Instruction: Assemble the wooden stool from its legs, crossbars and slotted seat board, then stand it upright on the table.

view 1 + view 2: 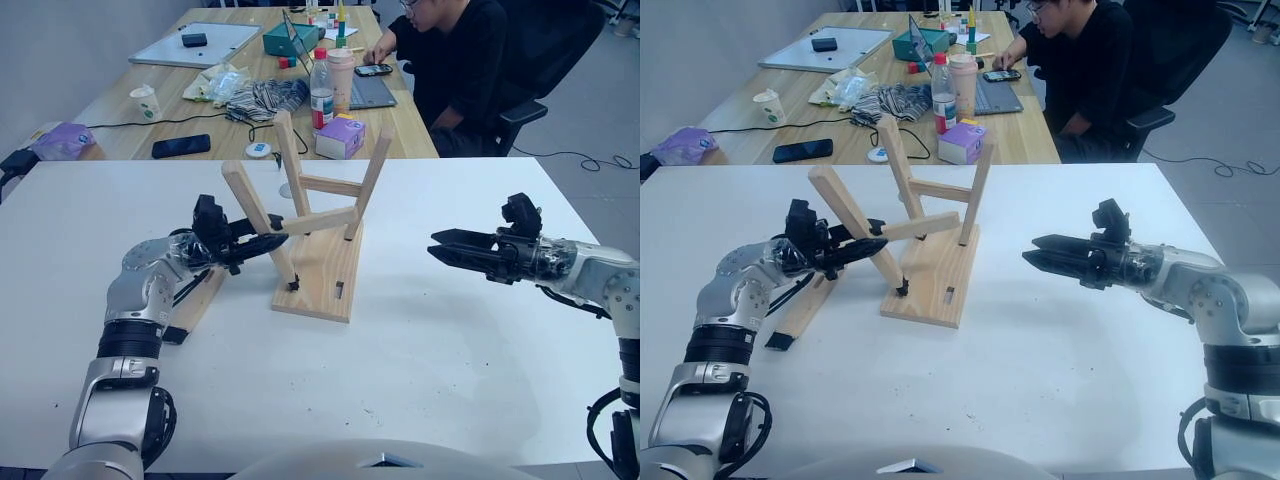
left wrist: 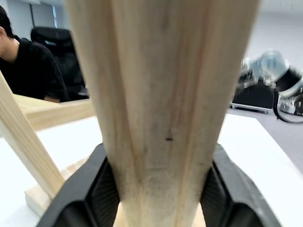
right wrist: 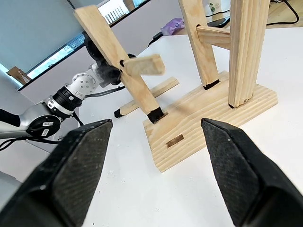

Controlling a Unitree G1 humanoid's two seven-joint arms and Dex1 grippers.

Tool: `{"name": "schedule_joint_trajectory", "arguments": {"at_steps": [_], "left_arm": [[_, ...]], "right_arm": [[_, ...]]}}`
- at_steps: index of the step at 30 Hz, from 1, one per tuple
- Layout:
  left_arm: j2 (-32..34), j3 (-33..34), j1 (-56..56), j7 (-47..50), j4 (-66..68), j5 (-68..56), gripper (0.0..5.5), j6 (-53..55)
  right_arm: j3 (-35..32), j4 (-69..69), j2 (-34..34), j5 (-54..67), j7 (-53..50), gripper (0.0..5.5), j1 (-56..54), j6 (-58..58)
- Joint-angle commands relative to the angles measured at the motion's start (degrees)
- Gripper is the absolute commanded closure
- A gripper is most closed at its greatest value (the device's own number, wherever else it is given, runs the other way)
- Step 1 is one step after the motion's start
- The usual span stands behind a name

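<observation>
The slotted seat board (image 1: 322, 272) lies flat on the white table with two legs standing in it; the black end of a third is out of its slot. Two rear legs (image 1: 291, 150) are joined by a crossbar (image 1: 330, 185). The front leg (image 1: 258, 215) leans to the left, and my left gripper (image 1: 250, 243) is shut on it at mid-height; its black fingers (image 2: 94, 189) press both sides of the wood. A second crossbar (image 1: 318, 221) runs from the leaning leg towards the right rear leg, its far end free. A loose leg (image 1: 195, 303) lies flat under my left arm. My right gripper (image 1: 445, 250) hovers open to the right of the board.
Behind the white table stands a wooden table with a purple box (image 1: 341, 137), bottles (image 1: 321, 90), a phone (image 1: 181, 146) and a laptop, where a person sits. Bare white tabletop (image 1: 400, 370) lies in front and between the board and my right gripper.
</observation>
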Motion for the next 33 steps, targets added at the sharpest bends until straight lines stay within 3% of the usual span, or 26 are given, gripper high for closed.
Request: {"name": "schedule_joint_trajectory", "arguments": {"at_steps": [1,16,26,33], "left_arm": [[0.5,-1.4,2.5,-2.4,2.5,3.5,3.46,-4.4],[-1.1,-7.6,15.2,-1.9,-9.3,-0.9,3.47,5.5],[-0.7,-2.1,7.8,4.3,-17.4,-3.9,3.47,4.2],[0.6,-3.9,7.5,2.3,-19.0,-2.9,3.47,6.0]], "right_arm": [[0.7,0.6,0.7,-1.5,0.5,2.05,-0.9,-0.4],[0.0,1.0,2.8,-3.8,-1.1,2.05,0.0,-1.3],[0.0,1.3,3.6,-4.2,-2.1,2.05,0.4,-1.1],[-0.6,0.3,3.7,-4.0,-3.1,2.05,1.3,-0.7]]}}
